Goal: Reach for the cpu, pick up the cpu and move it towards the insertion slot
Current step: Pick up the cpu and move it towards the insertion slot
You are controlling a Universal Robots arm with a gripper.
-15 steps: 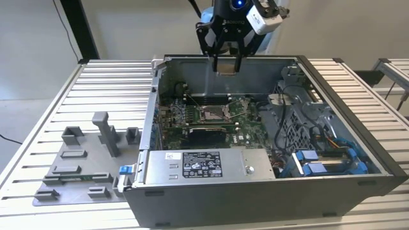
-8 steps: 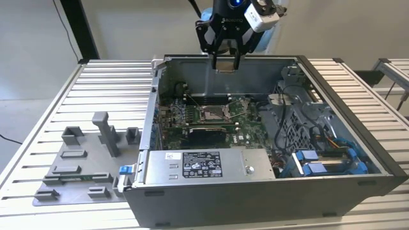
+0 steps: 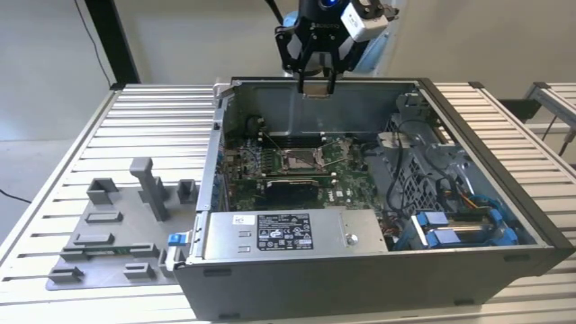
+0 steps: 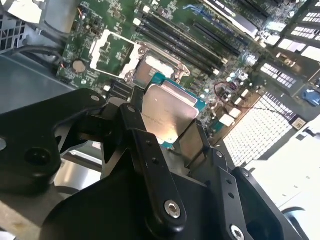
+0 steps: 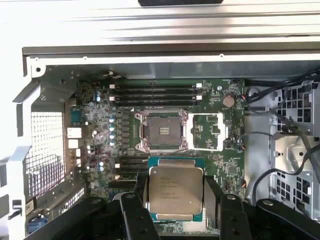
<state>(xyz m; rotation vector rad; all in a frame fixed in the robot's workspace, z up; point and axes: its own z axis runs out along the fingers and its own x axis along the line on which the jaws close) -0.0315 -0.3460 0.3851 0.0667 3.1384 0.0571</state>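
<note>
Even, bright daylight fills the exterior view. In the first wrist view, the ribbed white metal surface (image 5: pixel 170 20) overexposes. The silvery square cpu (image 5: pixel 176 190) shows mild glare.

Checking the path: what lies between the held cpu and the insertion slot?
In the first wrist view, bare green motherboard separates the cpu, held by the gripper, from the insertion slot.

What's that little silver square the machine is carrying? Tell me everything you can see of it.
It is the cpu, a thin flat square chip with a dull silvery metal top and a teal-green edge around it. Faint print marks the top. The gripper holds it between its two black fingers, which press on opposite sides. In both wrist views it hangs in the air above the green motherboard, off to one side of the open socket and not yet in it. In the exterior view it sits high over the case.
</note>
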